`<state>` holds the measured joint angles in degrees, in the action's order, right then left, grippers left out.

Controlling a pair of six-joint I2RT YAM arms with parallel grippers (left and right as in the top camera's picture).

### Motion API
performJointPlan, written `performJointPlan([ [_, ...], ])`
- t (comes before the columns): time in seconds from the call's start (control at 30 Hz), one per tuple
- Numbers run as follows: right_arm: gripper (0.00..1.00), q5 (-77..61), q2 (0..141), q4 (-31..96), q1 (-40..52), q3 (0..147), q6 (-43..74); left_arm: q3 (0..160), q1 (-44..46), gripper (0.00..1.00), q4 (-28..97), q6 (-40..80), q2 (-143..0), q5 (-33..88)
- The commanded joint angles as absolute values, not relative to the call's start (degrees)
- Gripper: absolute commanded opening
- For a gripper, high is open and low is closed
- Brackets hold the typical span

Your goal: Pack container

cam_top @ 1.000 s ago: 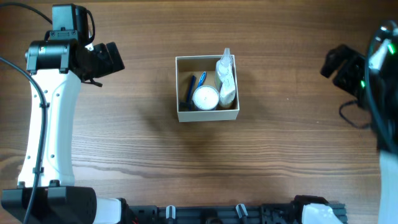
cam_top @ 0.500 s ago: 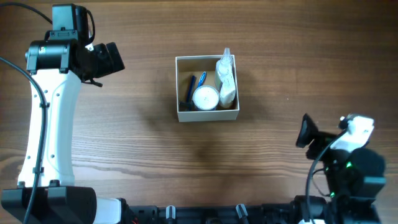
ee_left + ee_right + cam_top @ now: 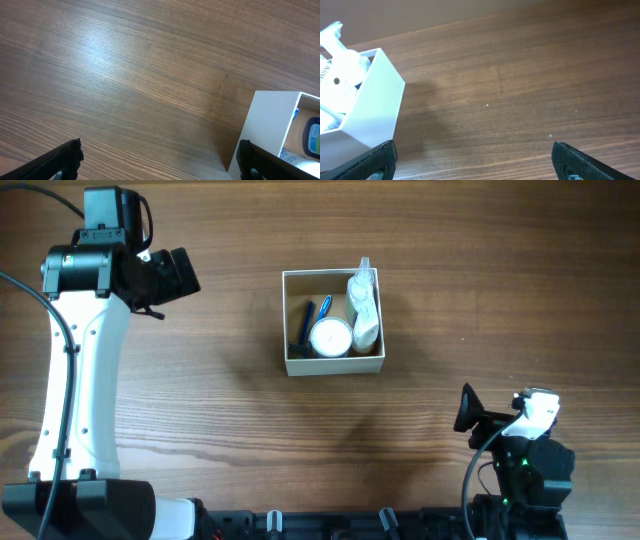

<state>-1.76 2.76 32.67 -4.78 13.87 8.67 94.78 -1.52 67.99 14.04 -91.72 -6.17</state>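
The container (image 3: 335, 365), a square white-walled cardboard box, sits at the table's middle. It holds a white bottle (image 3: 364, 305), a round white-lidded cup (image 3: 330, 337) and blue toiletries (image 3: 322, 308). My left gripper (image 3: 180, 275) is open and empty, well left of the box. In the left wrist view (image 3: 160, 167) the box wall (image 3: 265, 120) shows at the right. My right gripper (image 3: 468, 410) is open and empty at the near right, well away from the box. In the right wrist view (image 3: 475, 167) the box wall (image 3: 375, 105) and the bottle (image 3: 340, 60) show at the left.
Bare wooden tabletop (image 3: 250, 430) surrounds the box. The left arm's white link (image 3: 70, 390) runs along the left side. The right arm's base (image 3: 525, 470) sits at the near right edge.
My right arm has swung from the far right edge down to the near right of the table. The left arm and the box have not moved.
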Motion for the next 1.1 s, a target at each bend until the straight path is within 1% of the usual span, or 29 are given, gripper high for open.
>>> performJointPlan([
  [0.0, 1.00, -3.1, 0.5, 29.3, -4.8, 9.2, 8.2, 95.1, -1.7, 1.00, 68.0, 14.0, -91.8, -6.5],
  [0.17, 1.00, -3.5, 0.2, 24.6, -4.8, 8.1, 9.4, 95.1, -1.7, 1.00, 68.0, 14.0, -91.8, -6.5],
  [0.77, 1.00, -3.5, 0.2, 25.1, -4.8, 8.1, 9.4, 95.1, -1.6, 1.00, 68.0, 14.0, -91.4, -6.5],
  [0.93, 1.00, -3.5, 0.2, 25.1, -4.8, 8.1, 9.4, 94.9, -0.6, 1.00, 68.0, 14.0, -84.9, -6.5],
  [1.07, 1.00, -3.5, 0.2, 25.1, -4.8, 8.1, 9.4, 94.4, 1.8, 1.00, 68.5, 13.3, -74.7, -7.5],
])
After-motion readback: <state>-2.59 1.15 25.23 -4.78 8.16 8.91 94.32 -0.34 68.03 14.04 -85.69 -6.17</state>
